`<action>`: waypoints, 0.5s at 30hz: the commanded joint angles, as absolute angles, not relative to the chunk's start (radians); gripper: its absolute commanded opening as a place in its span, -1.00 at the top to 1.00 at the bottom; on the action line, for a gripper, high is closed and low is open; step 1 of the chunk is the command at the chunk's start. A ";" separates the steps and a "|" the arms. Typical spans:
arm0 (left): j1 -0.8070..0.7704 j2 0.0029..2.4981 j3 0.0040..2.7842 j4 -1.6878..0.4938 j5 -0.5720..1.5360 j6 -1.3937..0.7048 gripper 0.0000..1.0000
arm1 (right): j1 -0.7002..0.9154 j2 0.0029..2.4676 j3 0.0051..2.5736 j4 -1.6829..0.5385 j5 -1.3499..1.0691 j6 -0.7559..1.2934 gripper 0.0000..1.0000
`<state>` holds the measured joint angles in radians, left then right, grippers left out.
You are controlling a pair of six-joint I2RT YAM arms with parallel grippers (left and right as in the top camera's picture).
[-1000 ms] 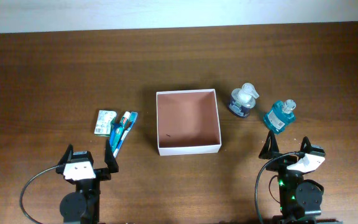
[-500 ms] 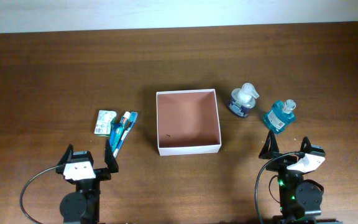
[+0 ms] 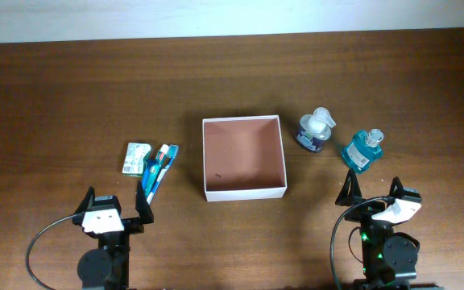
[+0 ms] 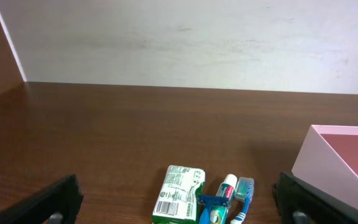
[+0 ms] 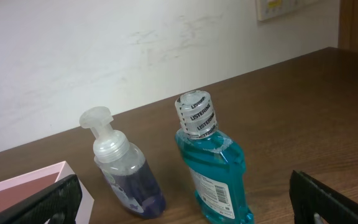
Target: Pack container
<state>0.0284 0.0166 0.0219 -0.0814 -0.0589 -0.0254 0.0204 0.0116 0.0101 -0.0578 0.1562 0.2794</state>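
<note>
The container [image 3: 244, 193] is a square shallow white-walled box with a reddish-brown floor at the table's middle; it holds nothing but a tiny speck. Its corner shows in the left wrist view [image 4: 328, 155] and the right wrist view [image 5: 23, 183]. Left of it lie a green soap packet [image 3: 136, 158] [image 4: 179, 193], a toothpaste tube [image 4: 224, 194], a blue razor [image 4: 211, 202] and a toothbrush [image 3: 158, 169] [image 4: 244, 193]. Right of it stand a purple pump bottle [image 3: 315, 131] [image 5: 126, 174] and a blue mouthwash bottle [image 3: 362, 150] [image 5: 213, 168]. My left gripper [image 3: 115, 211] [image 4: 179, 214] and right gripper [image 3: 372, 193] [image 5: 185, 211] are open and empty, near the front edge.
A white wall [image 4: 185, 40] rises behind the brown wooden table [image 3: 71, 89]. A black cable [image 3: 39, 242] loops by the left arm's base.
</note>
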 commanded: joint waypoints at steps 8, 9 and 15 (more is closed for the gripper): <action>0.029 0.006 0.010 -0.079 -0.048 -0.010 -0.99 | 0.026 0.004 0.026 -0.014 0.077 0.269 -0.97; 0.029 0.006 0.010 -0.079 -0.048 -0.010 -0.99 | 0.026 0.005 0.061 -0.051 0.075 0.268 -0.97; 0.029 0.006 0.010 -0.079 -0.048 -0.010 -0.99 | 0.026 0.098 0.371 -0.229 0.125 0.138 -0.97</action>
<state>0.0284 0.0166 0.0219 -0.0814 -0.0586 -0.0254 0.0204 0.0494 0.1955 -0.2012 0.1051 0.2310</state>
